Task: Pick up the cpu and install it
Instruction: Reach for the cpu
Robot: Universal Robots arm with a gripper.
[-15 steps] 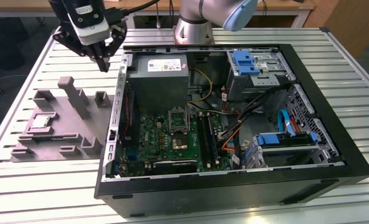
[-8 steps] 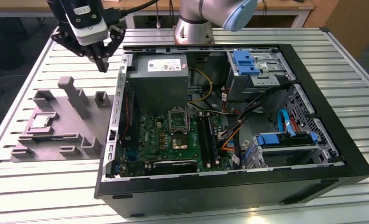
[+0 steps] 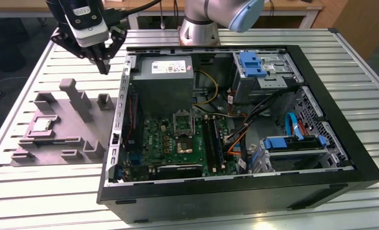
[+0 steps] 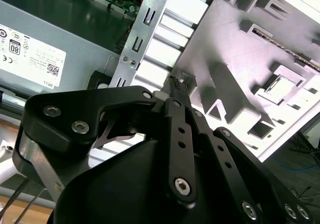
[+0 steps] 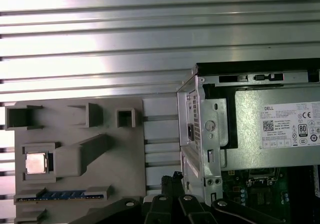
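The cpu (image 3: 42, 125) is a small silvery square lying flat in a recess of the grey fixture plate (image 3: 58, 143), on the exterior view's left. It shows too in the first wrist view as the cpu (image 5: 36, 162) and in the second wrist view as the cpu (image 4: 280, 87). My gripper (image 3: 103, 69) hangs high over the gap between the plate's far end and the open computer case (image 3: 241, 191). Its black fingers (image 4: 176, 92) meet at the tips with nothing between them. The motherboard's socket (image 3: 183, 125) lies open inside the case, well away from the gripper.
The fixture plate (image 5: 125, 154) carries upright blocks (image 3: 74, 96) and a blue-edged memory stick (image 5: 60, 195) in a slot. A power supply (image 3: 167, 79), cables and blue drive cages (image 3: 292, 143) crowd the case. The slatted aluminium table (image 5: 100, 49) surrounds both.
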